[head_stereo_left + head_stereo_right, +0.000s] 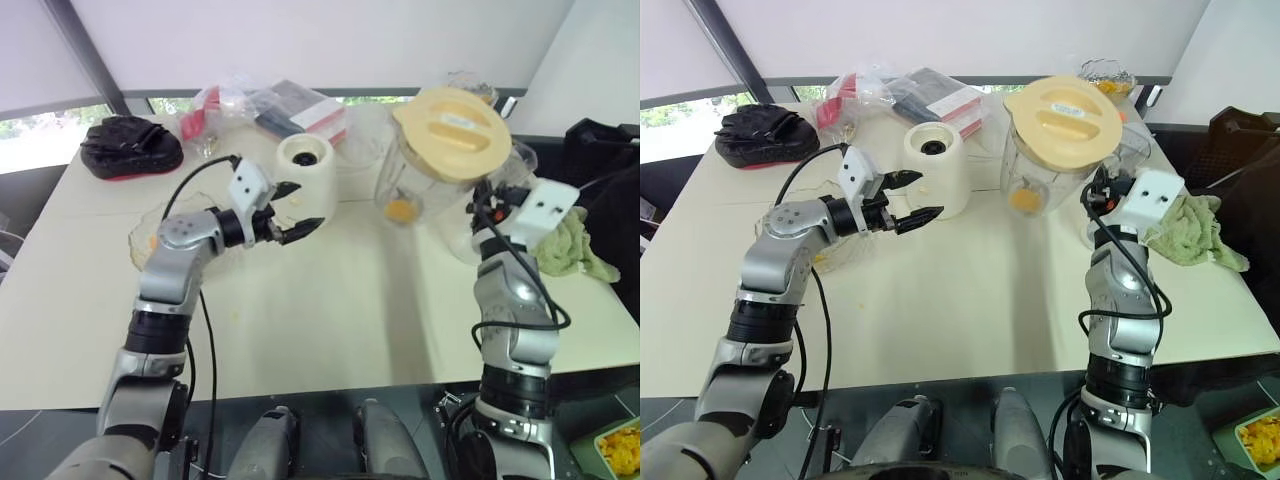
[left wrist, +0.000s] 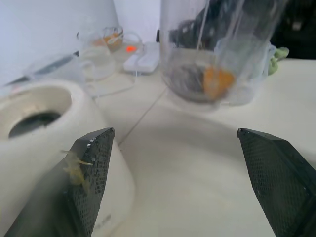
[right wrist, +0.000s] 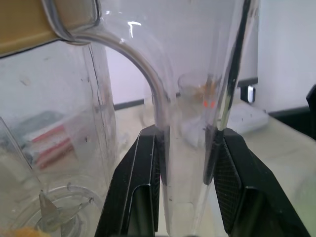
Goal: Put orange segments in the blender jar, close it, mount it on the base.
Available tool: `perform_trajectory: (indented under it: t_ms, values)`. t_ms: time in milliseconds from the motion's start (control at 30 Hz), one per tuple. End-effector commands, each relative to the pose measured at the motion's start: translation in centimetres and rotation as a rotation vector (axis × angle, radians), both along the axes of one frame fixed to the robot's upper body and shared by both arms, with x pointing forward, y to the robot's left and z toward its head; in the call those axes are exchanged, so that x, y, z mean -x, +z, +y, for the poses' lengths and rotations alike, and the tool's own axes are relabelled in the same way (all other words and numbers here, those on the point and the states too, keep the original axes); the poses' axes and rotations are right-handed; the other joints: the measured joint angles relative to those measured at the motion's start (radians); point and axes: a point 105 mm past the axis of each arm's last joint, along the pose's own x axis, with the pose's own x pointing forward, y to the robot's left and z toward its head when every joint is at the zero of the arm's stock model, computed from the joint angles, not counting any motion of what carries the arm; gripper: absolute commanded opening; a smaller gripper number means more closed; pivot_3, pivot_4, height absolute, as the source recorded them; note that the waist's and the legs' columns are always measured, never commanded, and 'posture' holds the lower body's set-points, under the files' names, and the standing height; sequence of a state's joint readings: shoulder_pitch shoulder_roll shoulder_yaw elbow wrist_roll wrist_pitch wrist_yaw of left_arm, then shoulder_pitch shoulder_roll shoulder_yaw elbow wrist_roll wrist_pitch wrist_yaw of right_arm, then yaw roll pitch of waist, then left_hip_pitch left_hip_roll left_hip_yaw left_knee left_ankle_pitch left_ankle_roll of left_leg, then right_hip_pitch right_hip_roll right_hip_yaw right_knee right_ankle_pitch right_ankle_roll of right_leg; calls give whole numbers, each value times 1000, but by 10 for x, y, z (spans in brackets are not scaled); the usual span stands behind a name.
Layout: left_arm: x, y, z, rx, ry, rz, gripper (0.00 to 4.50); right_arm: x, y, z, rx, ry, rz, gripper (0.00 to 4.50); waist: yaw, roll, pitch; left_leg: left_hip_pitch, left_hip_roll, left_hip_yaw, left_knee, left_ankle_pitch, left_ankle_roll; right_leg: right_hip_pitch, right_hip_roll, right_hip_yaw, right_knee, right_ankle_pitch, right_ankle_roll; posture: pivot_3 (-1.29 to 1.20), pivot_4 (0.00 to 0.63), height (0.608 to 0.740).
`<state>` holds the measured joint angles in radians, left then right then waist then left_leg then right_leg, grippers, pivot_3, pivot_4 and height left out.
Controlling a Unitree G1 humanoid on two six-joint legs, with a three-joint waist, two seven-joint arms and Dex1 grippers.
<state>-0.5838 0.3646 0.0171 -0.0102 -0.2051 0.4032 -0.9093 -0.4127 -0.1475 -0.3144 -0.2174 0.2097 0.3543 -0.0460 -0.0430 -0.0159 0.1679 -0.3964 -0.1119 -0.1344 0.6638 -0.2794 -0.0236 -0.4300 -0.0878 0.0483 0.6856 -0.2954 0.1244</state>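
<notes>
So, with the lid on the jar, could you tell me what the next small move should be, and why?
Probably carry the blender jar across to the base: the right gripper clamps its handle, the lid is on, orange shows inside, and the base's socket stands bare.

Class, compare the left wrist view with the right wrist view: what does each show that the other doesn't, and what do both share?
Left wrist alone: the base with its dark socket, beside the open left end effector fingers. Right wrist alone: the right end effector shut on the jar's clear handle, under the cream-yellow lid. Shared: the blender jar and the pale table.
</notes>
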Motion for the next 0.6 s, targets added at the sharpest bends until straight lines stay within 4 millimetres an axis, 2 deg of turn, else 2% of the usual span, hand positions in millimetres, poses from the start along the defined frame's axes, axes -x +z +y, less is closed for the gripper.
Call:
perform_trajectory:
  t_ms: [33, 100, 233, 333, 500, 600]
  values:
    - [10, 12, 7, 47, 24, -32, 4143, -6, 59, 4, 57, 8, -123, 937, -1, 1, 0, 0, 0, 1, 0, 0, 0, 0, 0, 0, 0, 0, 0, 0, 150, 740]
    - [15, 7, 14, 70, 47, -7, 4143, -15, 77, 4, 66, 15, -125, 937, 0, 1, 0, 0, 0, 1, 0, 0, 0, 0, 0, 0, 0, 0, 0, 0, 150, 740]
    - [34, -13, 32, 71, 88, 45, 4143, -42, 125, 16, 120, 64, -129, 937, -10, 2, 1, 0, 2, 2, -1, 0, 0, -1, 0, 0, -1, 1, -1, 0, 150, 740]
    - [47, -28, 37, 58, 109, 76, 4143, -61, 147, 30, 159, 90, -116, 937, -11, 3, 1, 0, 3, 3, -3, 0, 0, -2, 0, 0, -1, 1, -2, 0, 150, 740]
    - [51, -42, 41, 57, 180, 90, 4143, -84, 170, 73, 131, 143, -92, 937, -5, 3, 1, 0, 3, 3, -3, 0, 0, -2, 0, 0, -1, 1, -3, 0, 150, 740]
    - [55, -47, 43, 45, 207, 89, 4143, -93, 181, 106, 104, 191, -87, 937, -6, 3, 1, 0, 3, 3, -3, 0, 0, -3, 0, 0, -1, 2, -3, 0, 150, 740]
